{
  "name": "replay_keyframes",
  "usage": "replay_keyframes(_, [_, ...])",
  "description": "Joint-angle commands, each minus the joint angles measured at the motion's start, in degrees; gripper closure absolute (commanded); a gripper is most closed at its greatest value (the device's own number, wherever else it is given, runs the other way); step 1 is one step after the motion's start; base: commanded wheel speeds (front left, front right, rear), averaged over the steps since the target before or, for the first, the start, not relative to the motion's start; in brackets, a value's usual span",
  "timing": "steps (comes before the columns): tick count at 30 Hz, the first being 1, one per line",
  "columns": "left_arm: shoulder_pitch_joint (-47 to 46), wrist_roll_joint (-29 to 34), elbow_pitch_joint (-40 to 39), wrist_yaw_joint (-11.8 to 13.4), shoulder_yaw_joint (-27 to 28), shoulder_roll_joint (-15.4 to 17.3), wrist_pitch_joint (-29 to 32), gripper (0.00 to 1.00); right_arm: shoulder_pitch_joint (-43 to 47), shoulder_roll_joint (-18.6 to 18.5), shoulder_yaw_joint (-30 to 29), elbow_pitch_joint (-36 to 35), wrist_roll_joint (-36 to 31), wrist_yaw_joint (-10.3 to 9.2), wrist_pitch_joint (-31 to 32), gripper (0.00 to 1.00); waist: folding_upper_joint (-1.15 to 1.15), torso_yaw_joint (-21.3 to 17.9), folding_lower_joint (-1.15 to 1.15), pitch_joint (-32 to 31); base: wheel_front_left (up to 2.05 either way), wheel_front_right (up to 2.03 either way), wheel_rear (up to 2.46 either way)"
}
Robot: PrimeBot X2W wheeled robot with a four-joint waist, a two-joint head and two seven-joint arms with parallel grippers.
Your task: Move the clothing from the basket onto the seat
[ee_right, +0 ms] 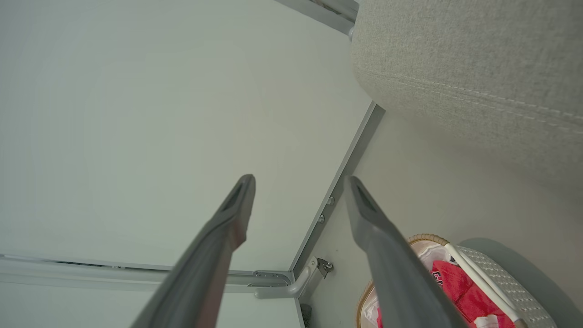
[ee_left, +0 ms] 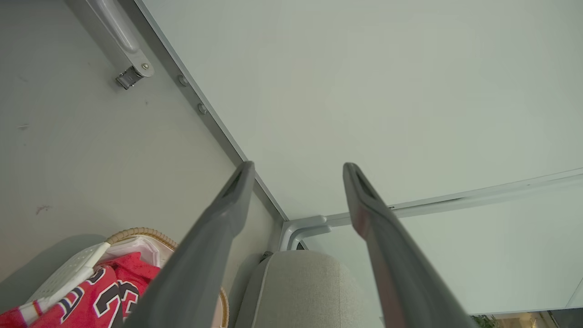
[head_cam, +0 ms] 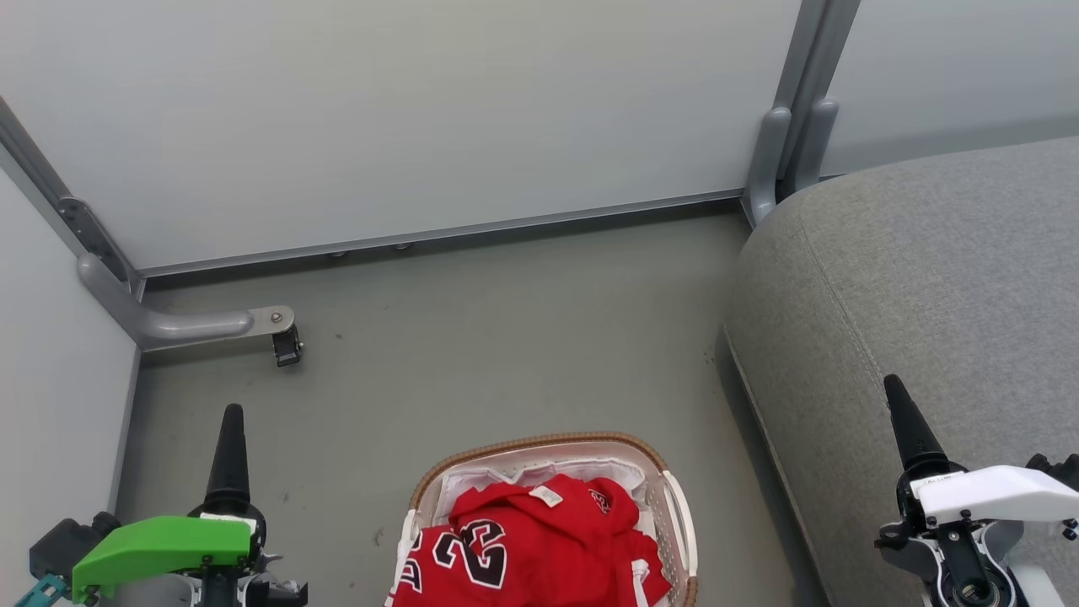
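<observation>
Head view, looking down into a corner enclosed by pale wall panels (head_cam: 421,110). The basket (head_cam: 679,514), oval and white with a brown woven rim, stands on the grey floor (head_cam: 506,337) at bottom centre, partly cut off by the lower edge. The clothing (head_cam: 531,548), bright red with black-and-white numerals and a small white label on top, lies heaped inside the basket against the white liner (head_cam: 459,489); some of the red fabric drapes over the rim at lower left. The seat (head_cam: 927,278), a large grey upholstered cushion with a stitched seam, takes up the right side, near the basket with a strip of floor between them. A grey metal foot (head_cam: 194,323) juts from the left corner post across the floor.

The left gripper (ee_left: 298,166), under a green cover (head_cam: 160,544), shows at lower left, apart from the basket, fingers pointing up the view. In the left wrist view its two dark fingers stand spread wide with nothing between them; the basket's end with the red clothing lies at lower left and the rounded end of the seat at bottom centre.

The right gripper (ee_right: 299,179), under a white cover (head_cam: 995,493), shows at lower right against the seat. Its jaws are likewise wide apart and empty; the right wrist view has the seat at upper right and the basket with clothing at lower right
</observation>
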Motion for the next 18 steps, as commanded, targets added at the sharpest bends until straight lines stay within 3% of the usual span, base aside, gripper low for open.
replay_keyframes(1, [-1.26, 3.81, -1.19, -0.13, -0.19, 0.35, -0.69, 0.0, -1.54, -0.48, -0.33, -1.19, -3.52, 0.01, -0.7, 0.0, 0.0, 0.0, 0.0, 0.06, 0.0, 0.0, 0.0])
replay_keyframes(18, [-0.14, 25.33, -1.23, 2.27, -5.62, 0.51, -4.24, 0.0, -1.64, -1.07, 3.36, -1.65, -23.59, 0.01, -4.24, 0.0, 0.0, 0.14, 0.0, 0.41, 0.0, 0.0, 0.0])
